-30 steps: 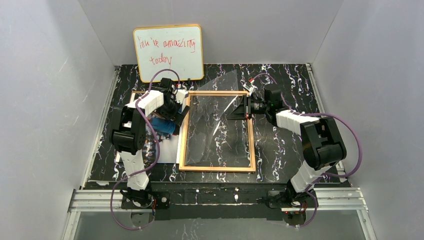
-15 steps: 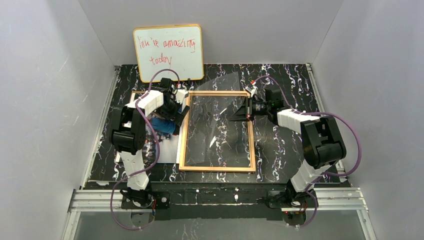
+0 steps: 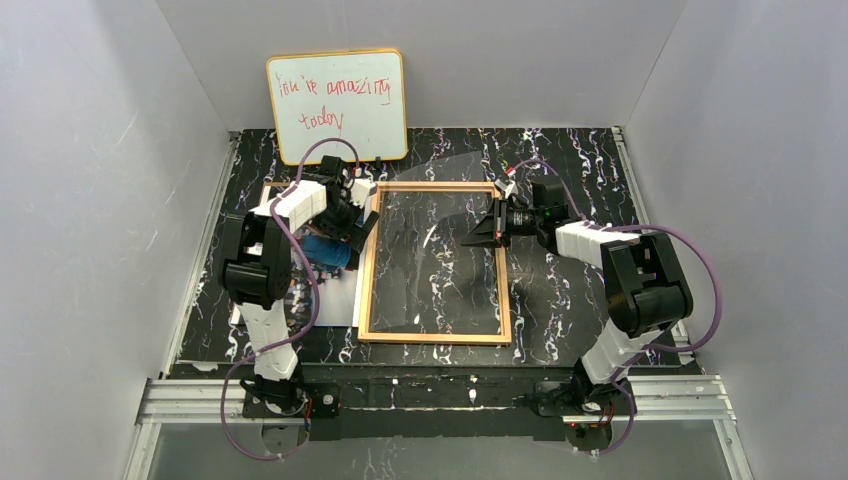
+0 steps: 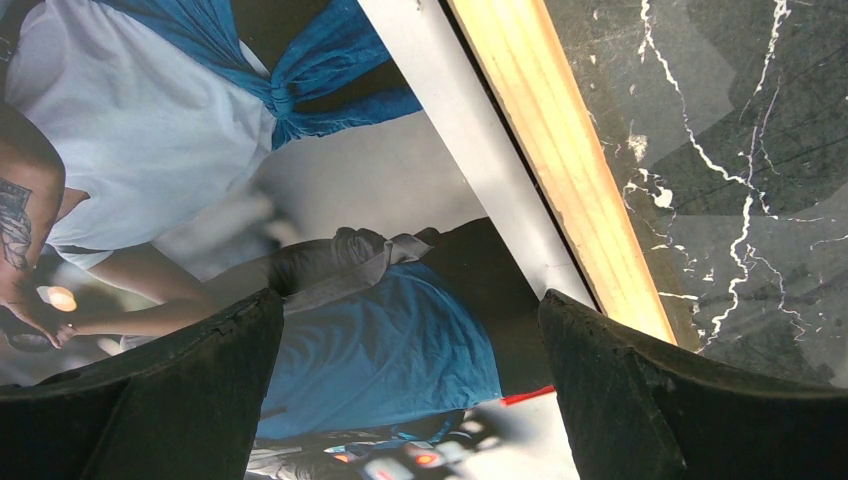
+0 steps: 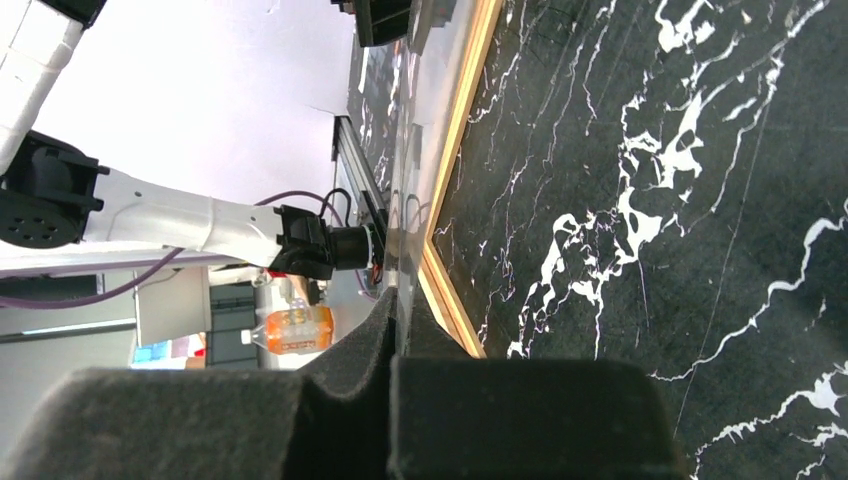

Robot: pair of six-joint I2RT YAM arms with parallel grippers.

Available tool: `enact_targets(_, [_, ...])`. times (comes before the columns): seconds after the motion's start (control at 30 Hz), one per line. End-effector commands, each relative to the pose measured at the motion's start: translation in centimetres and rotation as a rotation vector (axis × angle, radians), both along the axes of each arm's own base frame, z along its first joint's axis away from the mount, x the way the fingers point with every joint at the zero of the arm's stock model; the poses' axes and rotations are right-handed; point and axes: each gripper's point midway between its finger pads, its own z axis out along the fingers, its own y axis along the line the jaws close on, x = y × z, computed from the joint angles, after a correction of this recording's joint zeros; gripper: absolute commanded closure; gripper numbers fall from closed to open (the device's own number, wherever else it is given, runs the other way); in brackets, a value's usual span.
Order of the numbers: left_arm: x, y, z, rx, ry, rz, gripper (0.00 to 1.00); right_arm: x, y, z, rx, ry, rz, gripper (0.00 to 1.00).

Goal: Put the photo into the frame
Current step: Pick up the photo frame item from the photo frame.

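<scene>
Nearest you, the thin golden-wood picture frame [image 3: 436, 335] lies flat with no print in it yet. The large colour photo of people in blue and white [image 4: 150, 130] lies just left of it, under your left gripper [image 4: 405, 310], whose fingers are spread. Farther back, your right gripper [image 3: 468, 238] pinches the clear pane [image 3: 430, 200] — tilted up, so loading remains.

The frame [image 3: 434, 338] is thin golden wood. Its clear pane [image 3: 435, 270] lets the table [image 3: 550, 300] show through, black marble laced with white veins. Left of the frame, the photo [image 4: 150, 130] shows bright blue and white clothing on grey, edged in white. Beyond the frame's far-left corner, the whiteboard [image 3: 337, 100] is white, yellow-rimmed, with red handwriting. Flanking the frame, the left arm [image 3: 265, 270] and right arm [image 3: 640, 285] are black and white, trailing purple cables [image 3: 328, 141].
</scene>
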Motion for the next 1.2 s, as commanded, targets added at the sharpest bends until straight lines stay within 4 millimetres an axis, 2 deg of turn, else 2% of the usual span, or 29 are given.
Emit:
enact_targets(0.0, [-3.0,-0.3,-1.3,-0.033,0.112,-0.004,0.03,0.2,0.2,0.1,0.02,0.039,-0.041,0.99])
enact_targets(0.37, [-3.1,-0.6,-1.1,-0.046,0.115,-0.006,0.04,-0.6,0.1,-0.1,-0.004,0.056,-0.074,0.99])
enact_targets(0.63, [-3.1,-0.7,-0.9,-0.054,0.115,-0.005,0.04,-0.4,0.0,-0.3,-0.018,0.064,-0.077,0.99])
enact_targets(0.9, [-3.3,-0.9,-1.1,-0.065,0.126,0.002,0.04,0.2,1.8,0.9,0.013,0.059,-0.049,0.99])
enact_targets(1.17, [-3.2,-1.6,-0.6,-0.115,0.139,0.018,0.07,-0.2,2.7,0.6,0.005,0.073,-0.035,0.99])
